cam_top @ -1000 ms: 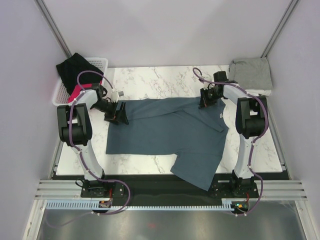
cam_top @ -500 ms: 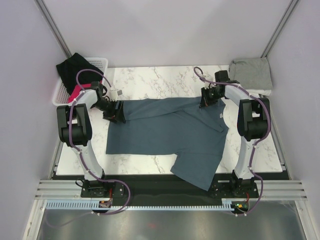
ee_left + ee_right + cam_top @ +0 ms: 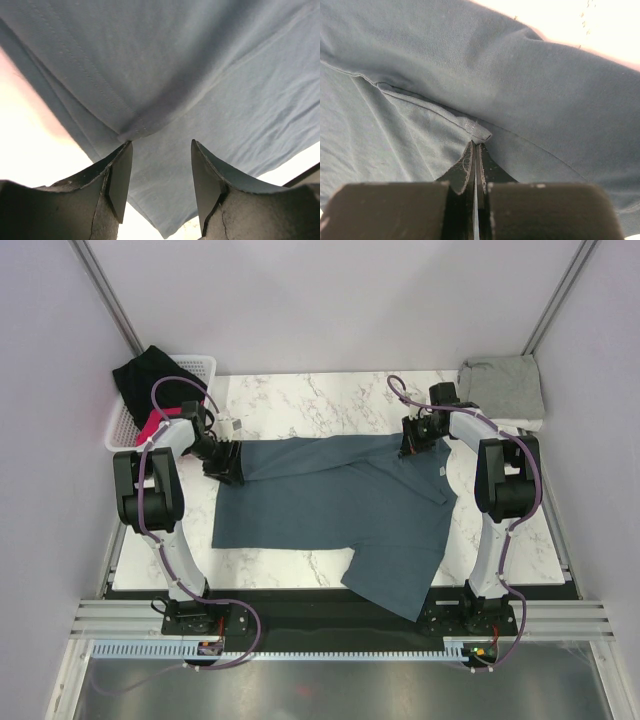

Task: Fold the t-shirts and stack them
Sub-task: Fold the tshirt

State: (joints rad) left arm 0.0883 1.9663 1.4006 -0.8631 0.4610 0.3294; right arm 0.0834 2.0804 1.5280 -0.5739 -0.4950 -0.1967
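- Right gripper [image 3: 476, 146] clamped on a seam of the slate-blue tee [image 3: 330, 505]
- Left gripper [image 3: 161, 150] spread, hem fold just ahead: should close on both layers before lifting

We look down on a white, grey-veined marble table [image 3: 330, 400] boxed in by plain pale walls [image 3: 330, 300], slim metal posts [image 3: 105, 290] at the far corners, aluminium rails [image 3: 330, 625] along its near edge, under soft, even light.
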